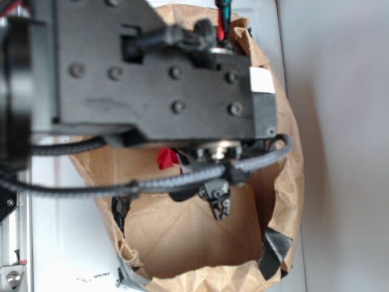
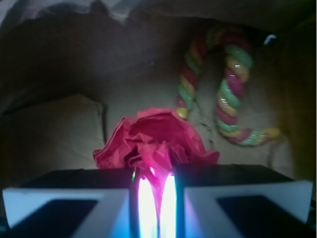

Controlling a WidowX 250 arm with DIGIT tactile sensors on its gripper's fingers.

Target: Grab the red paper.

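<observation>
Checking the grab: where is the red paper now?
Wrist view: the red paper sits centre, pinched in the claw, left of the rope toy.

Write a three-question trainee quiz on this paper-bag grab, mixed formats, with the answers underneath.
1. True or false: the gripper is nearly shut on the red paper.
2. Multiple choice: in the wrist view, the rope toy lies A) beyond the paper, to the right; B) under the fingers; C) outside the bag.
3. Fill in: the whole scene sits inside a brown paper ____.

Key:
1. True; a fold of paper sits in the narrow gap between the fingers.
2. A
3. bag
</observation>
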